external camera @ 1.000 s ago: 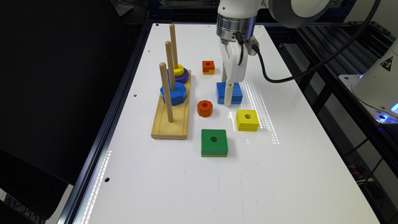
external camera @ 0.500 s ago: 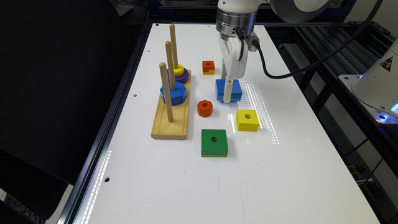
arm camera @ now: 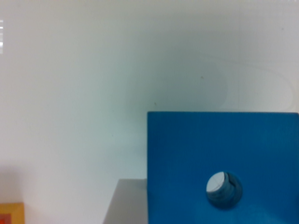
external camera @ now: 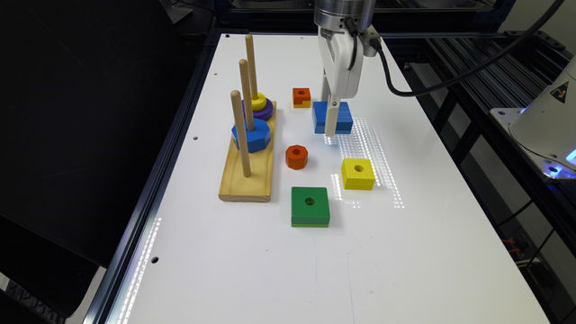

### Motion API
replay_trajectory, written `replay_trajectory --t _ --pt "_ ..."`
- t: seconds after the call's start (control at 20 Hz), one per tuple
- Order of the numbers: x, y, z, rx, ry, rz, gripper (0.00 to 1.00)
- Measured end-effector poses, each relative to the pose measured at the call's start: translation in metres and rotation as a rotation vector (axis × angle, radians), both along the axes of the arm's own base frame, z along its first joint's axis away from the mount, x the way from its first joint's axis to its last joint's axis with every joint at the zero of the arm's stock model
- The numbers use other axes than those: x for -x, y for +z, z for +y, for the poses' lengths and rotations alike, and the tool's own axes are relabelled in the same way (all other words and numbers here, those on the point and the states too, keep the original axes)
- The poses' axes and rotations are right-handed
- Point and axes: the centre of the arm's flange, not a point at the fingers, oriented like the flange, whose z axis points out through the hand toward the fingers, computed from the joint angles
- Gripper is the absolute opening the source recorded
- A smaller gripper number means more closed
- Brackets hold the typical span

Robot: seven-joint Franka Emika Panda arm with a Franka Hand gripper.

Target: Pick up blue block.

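Note:
The blue block [external camera: 343,118], a flat square with a round centre hole, hangs just above the white table [external camera: 405,252] at the far middle. My gripper [external camera: 331,122] comes straight down over it and is shut on it, one white finger crossing its front face. In the wrist view the blue block [arm camera: 219,154] sits very close, its hole plainly visible, and it casts a grey shadow on the table beneath.
A wooden peg board [external camera: 246,180] with three pegs, a blue octagonal piece [external camera: 251,135] and yellow and purple rings stands at the exterior view's left. Nearby lie a small orange block [external camera: 301,96], an orange octagon [external camera: 296,156], a yellow block [external camera: 357,173] and a green square block [external camera: 309,206].
The gripper has risen, and the blue block has come up off the table with it. Nothing else has moved.

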Motion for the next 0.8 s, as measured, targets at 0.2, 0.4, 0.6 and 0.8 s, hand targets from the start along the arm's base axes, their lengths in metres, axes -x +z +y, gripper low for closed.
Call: replay_trajectory --t 0.2,0.4,0.6,0.8 --pt "-0.001 0.008 0.0 0.005 -0.001 -0.007 0.0" --pt "0.0 0.043 0.003 0.013 -0.007 -0.007 0.0" --pt "0.005 0.058 0.003 0.01 -0.008 -0.002 0.0" --pt "0.006 0.055 0.002 0.006 -0.009 0.002 0.0"
